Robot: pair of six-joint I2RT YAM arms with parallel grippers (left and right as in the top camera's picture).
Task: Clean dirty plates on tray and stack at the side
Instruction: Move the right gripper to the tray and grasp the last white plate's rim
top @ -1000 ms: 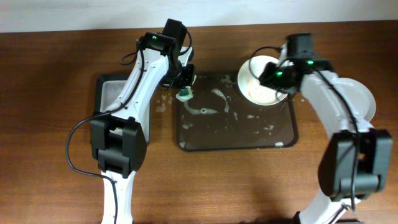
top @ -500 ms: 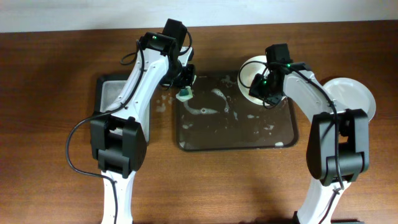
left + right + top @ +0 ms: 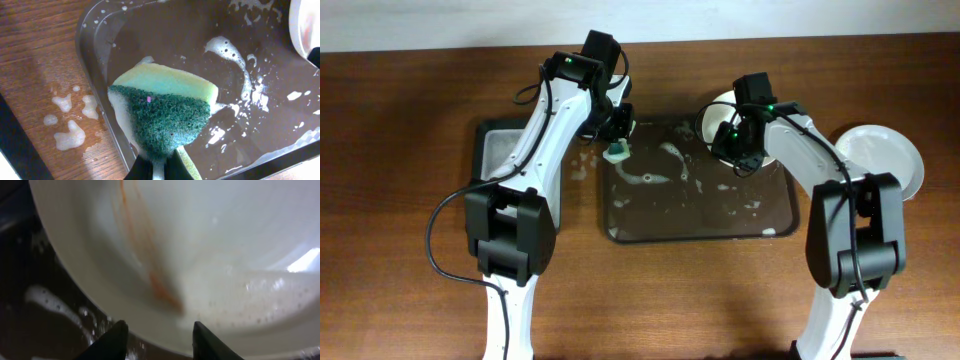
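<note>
A white plate [image 3: 716,110] with an orange smear lies at the back right of the dark tray [image 3: 700,215], mostly hidden under my right arm. In the right wrist view the plate [image 3: 200,240] fills the frame above the wet tray [image 3: 25,305]. My right gripper [image 3: 159,330] hovers at its rim, open, with nothing between the jaws; overhead it is the right gripper [image 3: 735,145]. My left gripper [image 3: 159,170] is shut on a green and yellow sponge [image 3: 160,115] over the tray's [image 3: 165,30] back left corner. Overhead I see the left gripper [image 3: 618,138] and the sponge [image 3: 617,152].
A second white plate [image 3: 885,160] sits on the table right of the tray. A smaller dark tray [image 3: 498,150] with a grey soapy inside lies to the left. Foam blobs [image 3: 67,140] dot the wood beside the tray, and suds streak the tray floor.
My right arm has swung left across the smeared plate and now covers most of it. The left arm and sponge have not moved.
</note>
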